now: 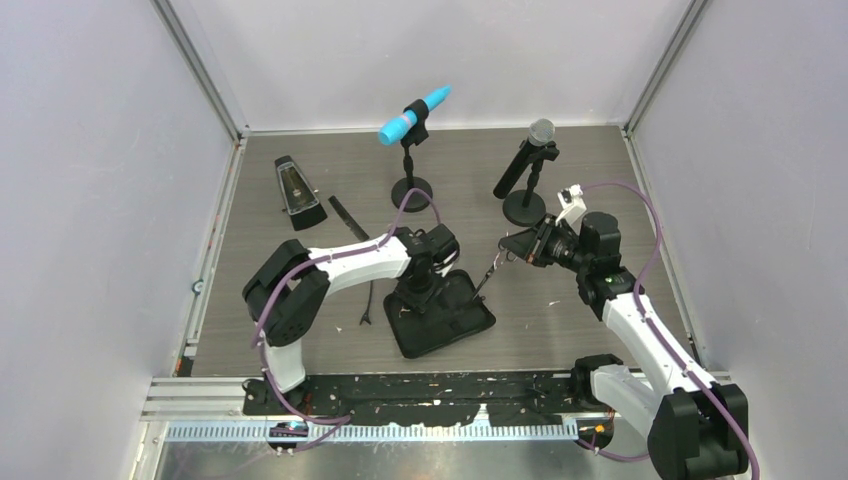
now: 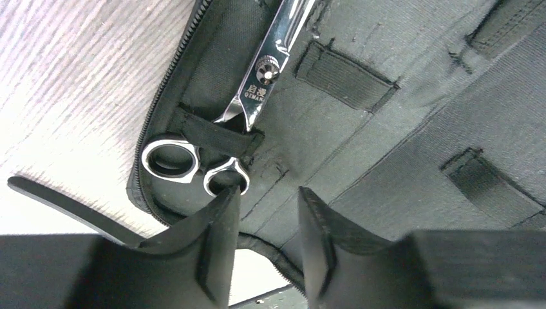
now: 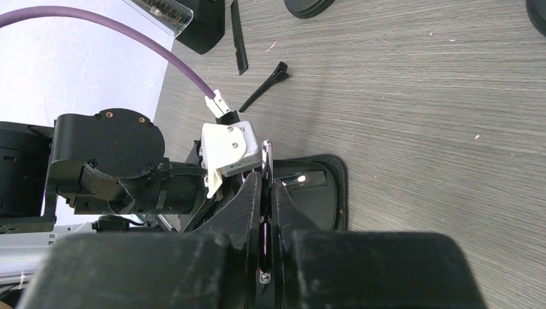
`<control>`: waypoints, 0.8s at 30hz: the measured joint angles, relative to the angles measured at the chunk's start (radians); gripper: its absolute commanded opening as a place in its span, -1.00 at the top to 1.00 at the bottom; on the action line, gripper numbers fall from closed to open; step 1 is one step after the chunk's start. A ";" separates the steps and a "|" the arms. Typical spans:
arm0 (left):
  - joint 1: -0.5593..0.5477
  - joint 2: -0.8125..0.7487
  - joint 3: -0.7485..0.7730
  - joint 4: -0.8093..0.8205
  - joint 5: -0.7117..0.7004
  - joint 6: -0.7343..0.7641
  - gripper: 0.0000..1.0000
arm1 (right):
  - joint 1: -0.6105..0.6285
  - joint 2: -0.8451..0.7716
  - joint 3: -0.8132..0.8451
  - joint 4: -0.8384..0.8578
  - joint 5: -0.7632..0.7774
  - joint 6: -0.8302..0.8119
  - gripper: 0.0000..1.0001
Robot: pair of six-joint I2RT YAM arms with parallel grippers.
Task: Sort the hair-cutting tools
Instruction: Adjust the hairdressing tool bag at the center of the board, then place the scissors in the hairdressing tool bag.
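We see 1 scissors (image 2: pixel 257 84) strapped inside the open case (image 2: pixel 412 116) by its zip edge, our left gripper (image 2: pixel 269 196) parted and empty just above the rings. Our right gripper (image 3: pixel 267 187) pinches the 2nd scissors (image 3: pixel 268 154) at the case's right edge, with bare desk (image 3: pixel 418 96) beyond.

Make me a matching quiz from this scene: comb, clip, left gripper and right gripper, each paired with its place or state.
1 comb
2 clip
3 left gripper
4 right gripper

a shut on scissors
b open over the case
c beside the metronome
d by the case's left edge

Pairs: 1c, 2d, 3b, 4a
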 measured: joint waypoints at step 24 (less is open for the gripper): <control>-0.018 -0.097 -0.029 -0.037 -0.032 -0.039 0.27 | 0.044 0.397 -0.096 0.575 0.018 0.118 0.90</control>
